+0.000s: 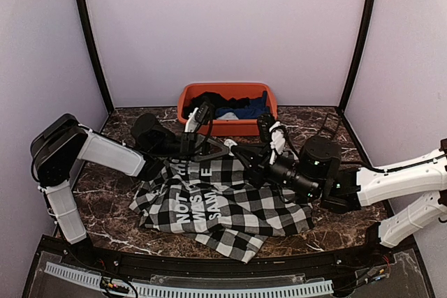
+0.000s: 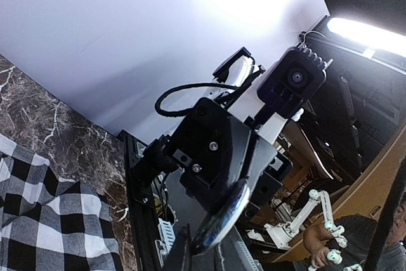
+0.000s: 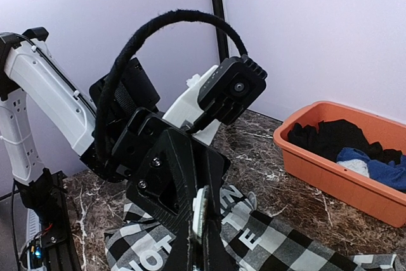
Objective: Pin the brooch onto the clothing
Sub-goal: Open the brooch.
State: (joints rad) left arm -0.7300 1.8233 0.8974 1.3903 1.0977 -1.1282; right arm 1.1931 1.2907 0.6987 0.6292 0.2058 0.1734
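Note:
The brooch is a small round disc seen edge-on, pale on one face and shiny dark on the other. It hangs just above the clothing, a black-and-white check shirt with white block letters, which lies crumpled on the marble table. My two grippers meet tip to tip over the shirt's far edge. The right gripper is shut on the disc's lower edge. Coming from the opposite side, the left gripper has its black fingers open around the disc.
An orange basket stands against the back wall behind the grippers. A black garment and a blue garment lie in it. Walls close the table on three sides. Past the front rail a person holds a white jointed arm.

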